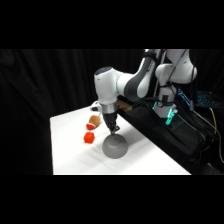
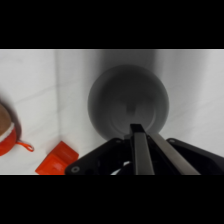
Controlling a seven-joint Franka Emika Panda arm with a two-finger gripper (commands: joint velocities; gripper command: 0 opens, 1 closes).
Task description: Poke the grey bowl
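The grey bowl (image 1: 116, 146) lies upside down as a matte dome near the middle of the white table (image 1: 150, 160). My gripper (image 1: 114, 131) hangs straight above it, its tip at the dome's top. In the wrist view the grey bowl (image 2: 128, 102) fills the centre, and my gripper (image 2: 138, 131) reaches over it with its fingers pressed together in one dark bar. The tip seems to touch the dome's top, though I cannot be sure of contact.
A small red block (image 1: 89, 138) lies left of the bowl, also seen as the red block (image 2: 56, 160) in the wrist view. An orange-brown and white item (image 1: 94, 121) sits behind it, and shows as the orange-brown item (image 2: 9, 131). Dark equipment (image 1: 175, 135) borders the table's right edge.
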